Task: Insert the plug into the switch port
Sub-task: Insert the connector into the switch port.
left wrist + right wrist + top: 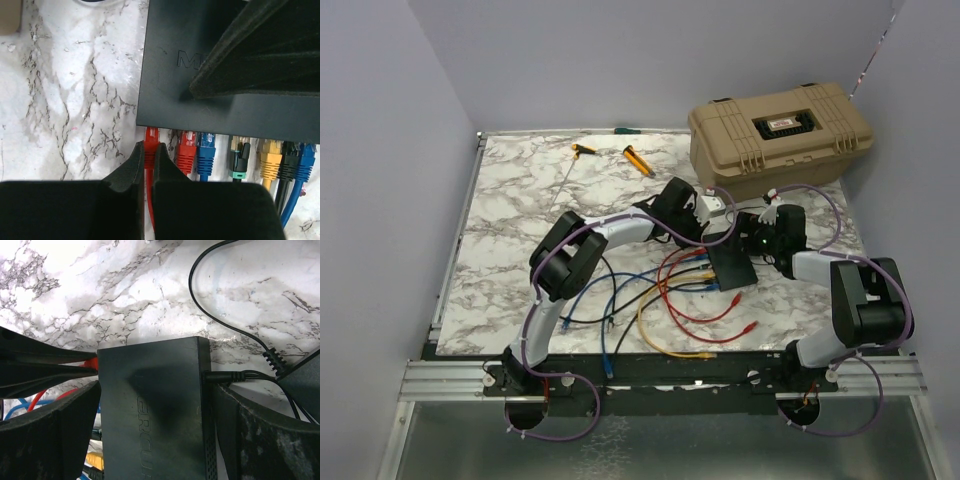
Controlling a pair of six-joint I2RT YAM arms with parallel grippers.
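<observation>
Closest to the lens, the left gripper (149,154) was pinched fully shut on the tail of the red plug (151,135). Dead ahead of those jaws lay the switch (170,70), flat on the marble table (75,100), with its port edge running crosswise to them. The plug's long axis pointed straight into the end port, its nose at or inside the opening (whether it had latched could not be told). Any further push would probably go straight forward along the fingers. The right gripper (157,390) stood spread wide astride the switch, pads against both long edges, seemingly bracing it. Just beside the plug sat another red connector (187,152) and a blue connector (206,152), leaving little room sideways. The power cord (200,305) trailed off the far edge, out of the way.
</observation>
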